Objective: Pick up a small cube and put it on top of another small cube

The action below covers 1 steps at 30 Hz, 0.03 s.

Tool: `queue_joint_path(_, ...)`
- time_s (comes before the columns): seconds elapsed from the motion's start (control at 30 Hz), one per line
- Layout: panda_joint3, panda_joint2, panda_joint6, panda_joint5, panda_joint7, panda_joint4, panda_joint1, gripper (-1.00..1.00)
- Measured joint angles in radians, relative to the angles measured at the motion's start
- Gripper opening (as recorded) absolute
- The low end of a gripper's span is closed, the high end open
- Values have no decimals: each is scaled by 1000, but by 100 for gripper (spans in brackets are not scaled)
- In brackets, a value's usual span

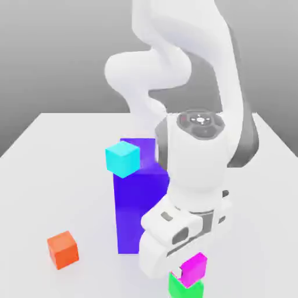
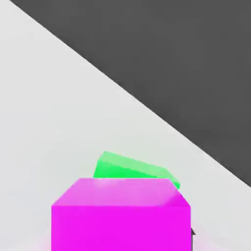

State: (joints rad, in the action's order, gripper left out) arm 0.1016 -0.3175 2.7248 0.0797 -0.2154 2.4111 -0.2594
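At the table's (image 1: 35, 174) near edge, magenta cube (image 1: 194, 269) sits on green cube (image 1: 185, 287), slightly offset; gripper (image 1: 185, 269) state we cannot tell. We should square the edges before letting go.

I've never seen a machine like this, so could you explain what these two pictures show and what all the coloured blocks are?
It is a simulated white robot arm on a pale table. One picture looks at the scene from outside; the other comes from a camera on the arm's hand. On the table stand a big blue-purple block, a small orange cube and a small glossy green cube; a cyan cube shows against the block's upper corner. The small glossy magenta cube sits at the arm's tip, right above the green one, apparently being stacked.
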Motion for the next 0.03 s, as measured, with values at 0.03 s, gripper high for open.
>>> queue_joint_path(0.03,0,0,0,0,0,0,0,100)
